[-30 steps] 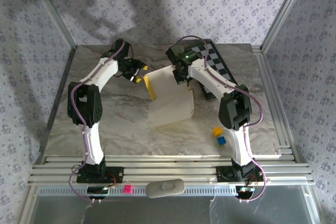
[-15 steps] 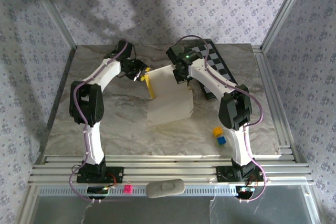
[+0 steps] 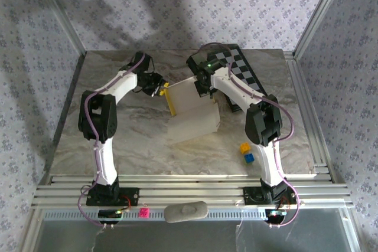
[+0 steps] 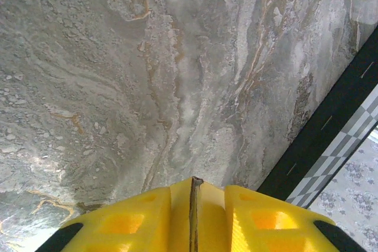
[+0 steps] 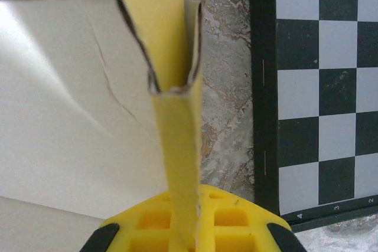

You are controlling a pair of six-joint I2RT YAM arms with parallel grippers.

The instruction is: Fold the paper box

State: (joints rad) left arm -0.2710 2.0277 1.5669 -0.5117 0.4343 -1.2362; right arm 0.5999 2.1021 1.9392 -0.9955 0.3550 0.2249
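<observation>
Caught mid-fold at the centre of the tabletop (image 3: 118,140): the paper box (image 3: 192,110), gripped from the right side, with its pale inner sheet spreading toward 6 o'clock and a yellow flap raised along the 9 o'clock edge. About to be pinched at that flap's far corner by the left tool (image 3: 160,88), with thin card visible edge-on between the yellow fingers (image 4: 130,222) in the left wrist view. Clamped at the sheet's 3 o'clock edge by the right tool (image 3: 204,87), with a folded yellow strip running straight down between its pads in the right wrist view. Held this way, by all appearances, to stand the side walls up along their creases while keeping the base panel flat on the marble. Hemmed in at 2 o'clock by the chequered board (image 3: 236,69), just beside the right tool's grip, with a narrow band of bare marble between. Set well apart, at 4 o'clock, from a small yellow cube (image 3: 244,147) and a blue cube (image 3: 249,157). Plenty of open marble at 9 and 7 o'clock for swinging the left flap inward; far less at 1 o'clock, so probably safest to work toward the centre. Judged early in the fold, with no wall locked in place yet.
</observation>
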